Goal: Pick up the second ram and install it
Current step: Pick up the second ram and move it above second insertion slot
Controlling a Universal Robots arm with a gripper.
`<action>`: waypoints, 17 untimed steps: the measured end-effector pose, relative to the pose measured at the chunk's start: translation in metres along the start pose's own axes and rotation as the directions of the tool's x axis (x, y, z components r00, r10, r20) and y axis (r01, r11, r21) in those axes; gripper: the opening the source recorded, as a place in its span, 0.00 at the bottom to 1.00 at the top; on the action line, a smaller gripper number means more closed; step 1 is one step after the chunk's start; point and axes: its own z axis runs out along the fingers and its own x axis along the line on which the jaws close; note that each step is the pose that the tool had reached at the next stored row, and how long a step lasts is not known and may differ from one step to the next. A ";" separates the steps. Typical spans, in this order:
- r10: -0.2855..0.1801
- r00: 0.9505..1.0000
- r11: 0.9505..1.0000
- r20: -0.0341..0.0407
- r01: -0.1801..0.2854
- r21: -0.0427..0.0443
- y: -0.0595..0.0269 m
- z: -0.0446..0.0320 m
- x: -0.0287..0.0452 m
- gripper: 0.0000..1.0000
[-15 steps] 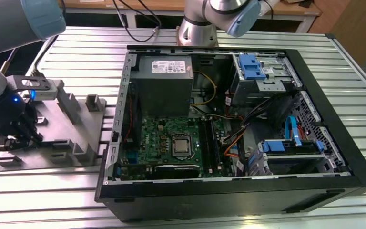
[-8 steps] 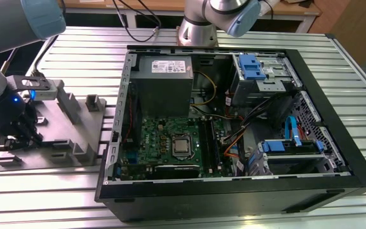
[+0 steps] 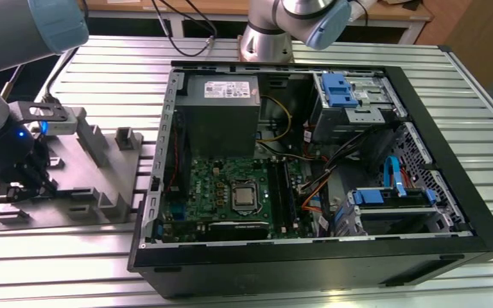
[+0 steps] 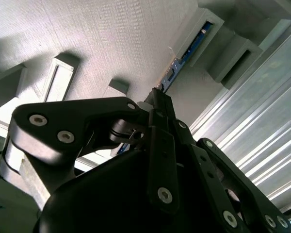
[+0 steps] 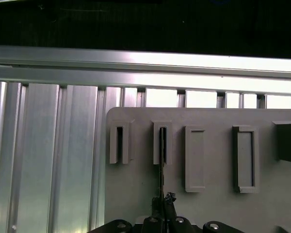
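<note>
We are gripping the second ram (image 5: 162, 160): the claw (image 5: 162, 217) is clamped on its near end, and the stick is standing edge-on in the fixture block's (image 5: 218, 199) slot just ahead of the fingertips. We are judging that a straight, untilted lift is safest against binding.

Black linkage of the gripper (image 4: 158, 99) close to the lens, fingertips pinched on the thin edge of the second ram (image 4: 172, 73), stick standing edge-up in a slotted grey fixture block (image 4: 111, 39), ribbed aluminium table (image 4: 262, 97) beside
</note>
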 end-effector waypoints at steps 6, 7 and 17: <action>0.000 1.000 1.000 0.000 0.000 0.000 0.0001 -0.0009 0.0001 0.12; 0.000 1.000 1.000 0.000 0.000 0.000 0.0000 -0.0014 0.0001 0.12; 0.000 1.000 1.000 0.000 0.000 0.000 0.0001 -0.0032 0.0000 0.12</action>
